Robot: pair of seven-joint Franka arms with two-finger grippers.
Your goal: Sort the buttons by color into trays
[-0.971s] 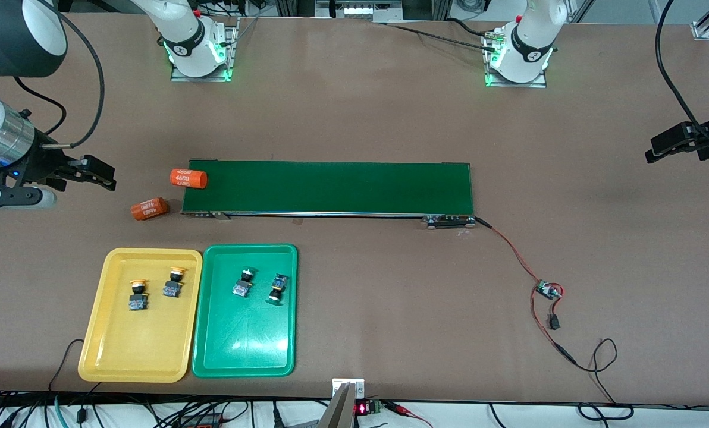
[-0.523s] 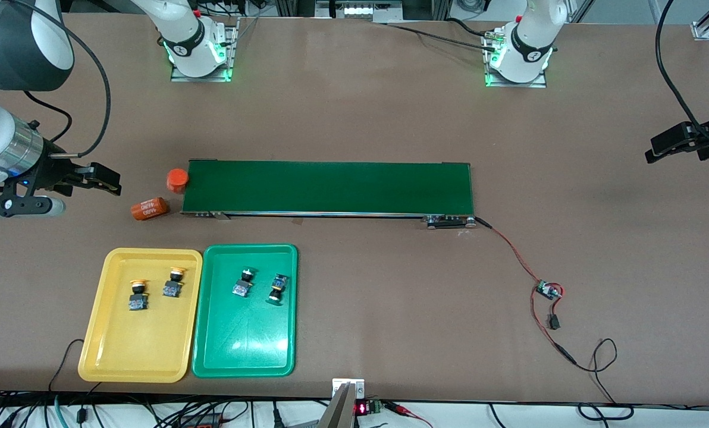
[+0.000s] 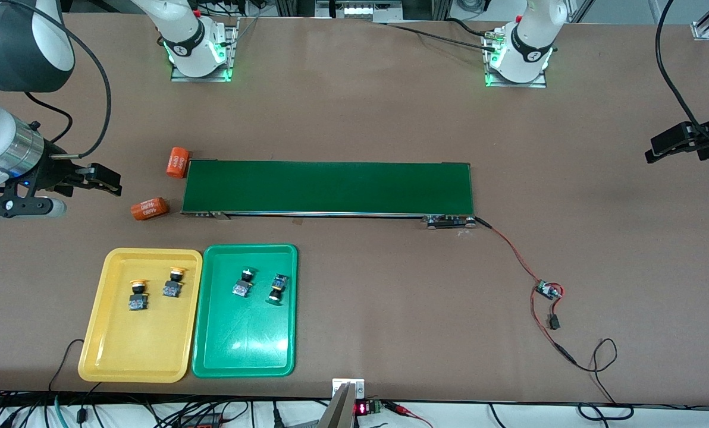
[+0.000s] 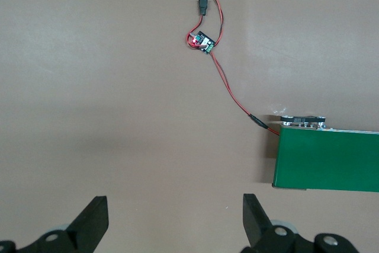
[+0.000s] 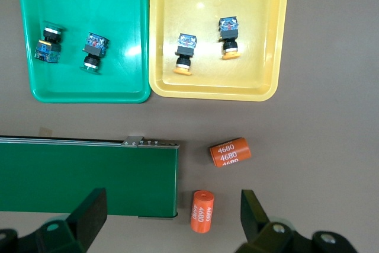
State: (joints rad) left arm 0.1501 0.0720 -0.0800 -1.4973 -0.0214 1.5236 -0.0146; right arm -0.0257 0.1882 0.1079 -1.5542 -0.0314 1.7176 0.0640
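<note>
Two yellow-capped buttons (image 3: 138, 294) (image 3: 173, 283) lie in the yellow tray (image 3: 140, 351). Two green-capped buttons (image 3: 243, 283) (image 3: 278, 289) lie in the green tray (image 3: 244, 345) beside it. The right wrist view shows the yellow tray (image 5: 260, 28) with its buttons (image 5: 185, 53) (image 5: 228, 37), and the green tray (image 5: 118, 4) with its buttons (image 5: 48, 42) (image 5: 93, 50). My right gripper (image 3: 107, 181) (image 5: 173, 205) hangs open and empty over the table by the belt's end. My left gripper (image 3: 658, 148) (image 4: 174, 205) waits open over bare table at the left arm's end.
A long dark-green conveyor belt (image 3: 328, 187) lies across the middle. Two orange numbered cylinders (image 3: 177, 161) (image 3: 150, 208) lie on the table at its end toward the right arm. A small circuit board (image 3: 548, 290) on red wires lies toward the left arm's end.
The orange cylinder at the belt's end has tumbled off onto the table beside it. My right gripper shifted slightly, then held still. The left arm has not moved.
</note>
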